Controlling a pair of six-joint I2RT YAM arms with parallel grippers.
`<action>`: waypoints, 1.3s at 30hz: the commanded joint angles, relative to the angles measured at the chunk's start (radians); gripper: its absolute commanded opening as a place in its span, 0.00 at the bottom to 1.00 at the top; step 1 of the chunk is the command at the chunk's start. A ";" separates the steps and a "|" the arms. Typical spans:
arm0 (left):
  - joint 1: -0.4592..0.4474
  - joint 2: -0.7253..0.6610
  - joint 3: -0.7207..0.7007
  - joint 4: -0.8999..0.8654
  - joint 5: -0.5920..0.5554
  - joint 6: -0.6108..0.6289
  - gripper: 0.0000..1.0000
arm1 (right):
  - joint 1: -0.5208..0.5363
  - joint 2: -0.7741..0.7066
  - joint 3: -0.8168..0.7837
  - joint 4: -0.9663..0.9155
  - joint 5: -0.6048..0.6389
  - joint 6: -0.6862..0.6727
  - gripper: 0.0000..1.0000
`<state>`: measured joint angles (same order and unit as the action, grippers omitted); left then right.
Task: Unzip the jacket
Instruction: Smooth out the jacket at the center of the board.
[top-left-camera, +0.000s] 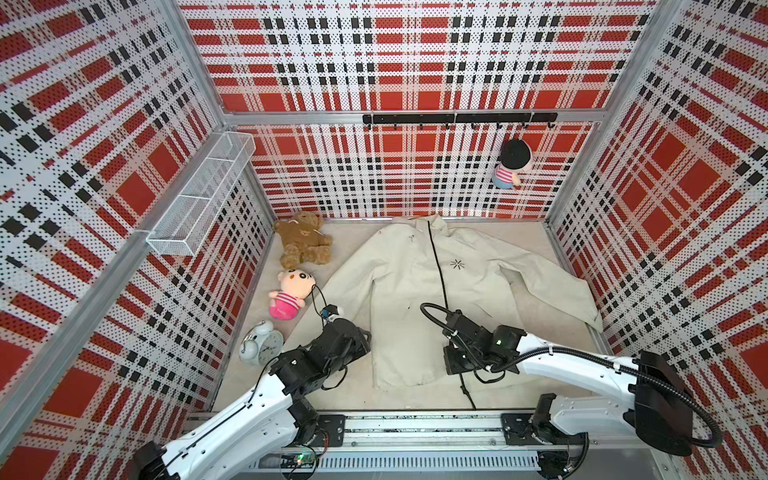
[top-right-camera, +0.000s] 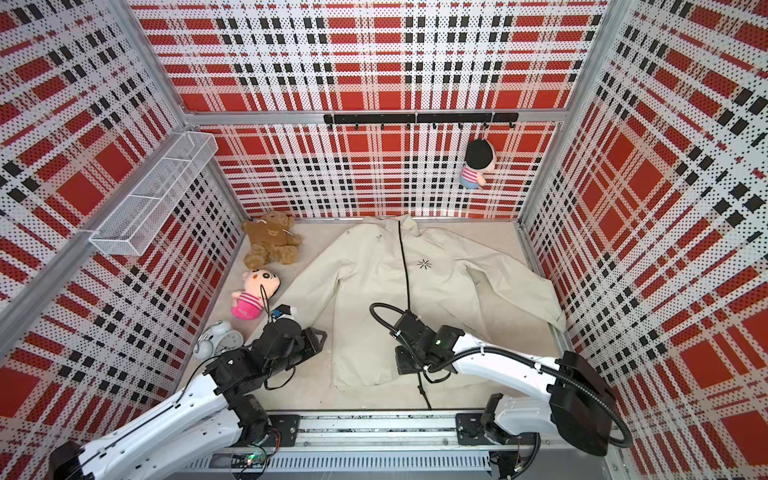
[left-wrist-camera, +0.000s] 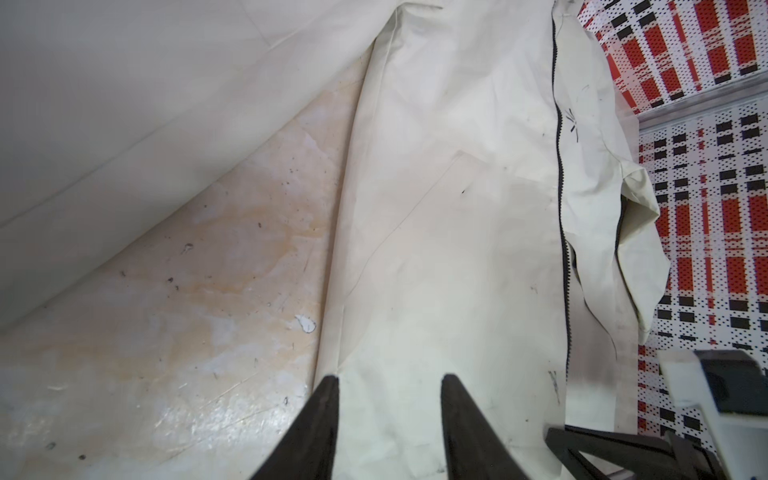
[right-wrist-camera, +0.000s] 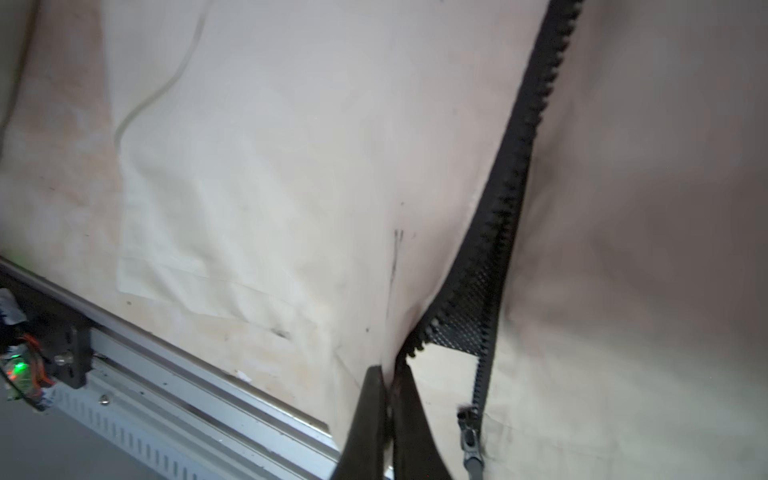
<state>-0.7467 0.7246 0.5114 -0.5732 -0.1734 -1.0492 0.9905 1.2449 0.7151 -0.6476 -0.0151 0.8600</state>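
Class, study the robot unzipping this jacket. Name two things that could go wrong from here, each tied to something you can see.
1. The right gripper is shut on the jacket edge beside the teeth, not on the slider. A pull may only drag cloth.
2. The left gripper is open and pins nothing, so the whole jacket could slide along.

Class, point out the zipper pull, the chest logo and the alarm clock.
Zipper pull (right-wrist-camera: 471, 446): right wrist view, on its tab.
Logo (top-left-camera: 457, 263): a top view, starburst centre.
Clock (top-left-camera: 271, 345): a top view, on its face.
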 joint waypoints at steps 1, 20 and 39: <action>0.006 -0.006 0.009 -0.028 -0.009 0.028 0.44 | 0.010 0.001 -0.069 -0.034 0.009 0.048 0.04; 0.261 0.285 0.115 0.366 -0.014 0.242 0.62 | -0.277 -0.058 0.135 -0.087 0.156 -0.226 0.71; 0.341 1.258 0.787 0.686 0.161 0.270 0.18 | -0.751 0.614 0.575 0.231 -0.072 -0.504 0.39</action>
<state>-0.4194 1.9076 1.2179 0.1116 -0.0242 -0.7780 0.2642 1.8095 1.2259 -0.4553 -0.0364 0.3981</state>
